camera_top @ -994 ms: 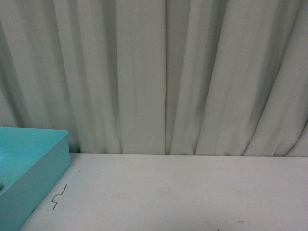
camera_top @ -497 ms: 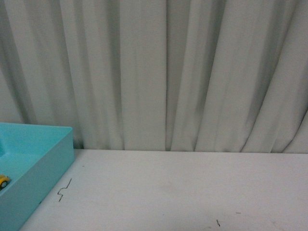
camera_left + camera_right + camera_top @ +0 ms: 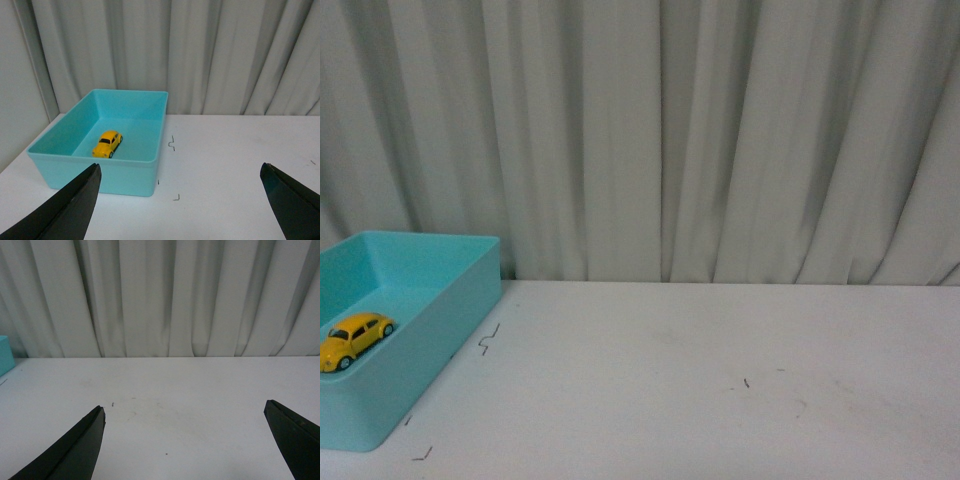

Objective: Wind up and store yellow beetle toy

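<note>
Pale grey curtain [image 3: 660, 140] across the whole upper part of the front frame, hanging in vertical folds down to the back edge of the counter. White counter [image 3: 700, 380] over the lower part of the frame, marked with a few small dark squiggles near the lower left and one tiny dark fleck near the centre. Turquoise bin [image 3: 440, 330] at the lower left of the front frame, rectangular, open-topped, cut off by the left edge; seen whole in the left wrist frame at centre left [image 3: 130, 172], standing on the counter close to the curtain. Left end effector [image 3: 180, 200] wide open, two dark fingers at the lower corners of its frame, well apart, holding nothing, above the counter near the bin. Right end effector [image 3: 185, 440] likewise wide open and empty, dark fingers at the lower corners of its frame, over bare counter, with only a sliver of bin at the left edge. Yellow beetle [image 3: 355, 338] inside the bin, on its floor, upright on its wheels, touched by neither end effector [image 3: 107, 143]
</note>
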